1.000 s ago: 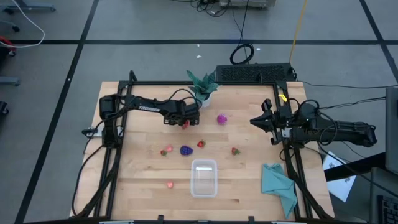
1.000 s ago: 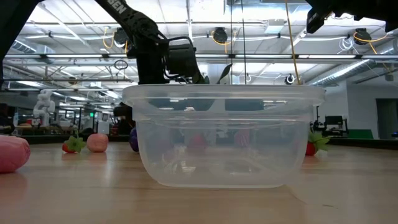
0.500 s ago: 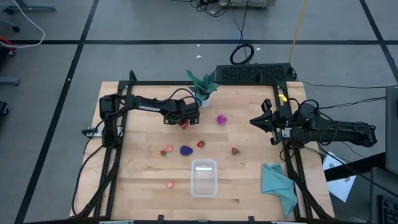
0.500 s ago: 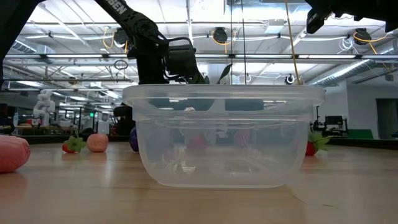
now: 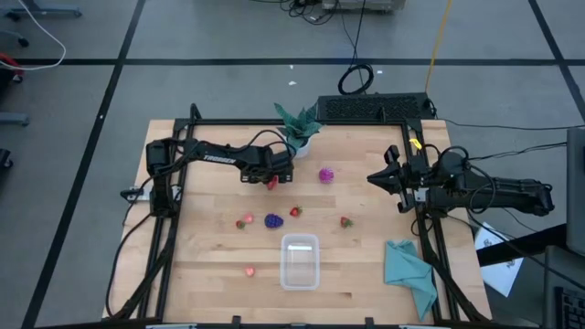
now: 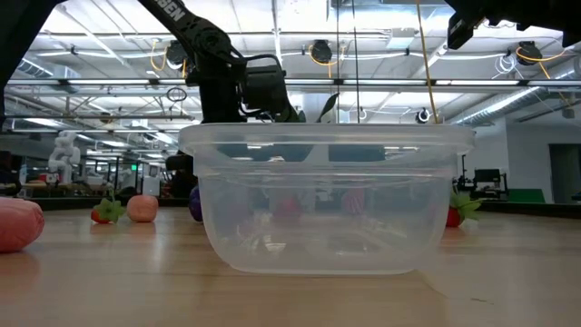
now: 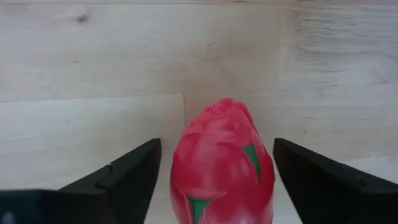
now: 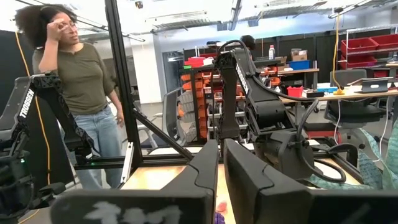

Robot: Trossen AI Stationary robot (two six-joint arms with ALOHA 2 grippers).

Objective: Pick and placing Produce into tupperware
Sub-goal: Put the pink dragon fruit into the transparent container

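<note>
Left claw spread around the red produce piece lying on the bench, fingers not yet touching it, so closing off-centre could squirt the rounded toy sideways; right claw pressed together, idle.

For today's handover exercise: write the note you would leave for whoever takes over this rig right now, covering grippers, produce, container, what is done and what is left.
Left gripper: open, fingers either side of a red fruit lying on the table near the potted plant; not gripped yet.
Right gripper: shut, empty, parked at the right edge.
Tupperware: front centre, empty.
Done: nothing placed.
Left: all produce, including the magenta piece, the dark purple piece and the small red ones around it.
</note>
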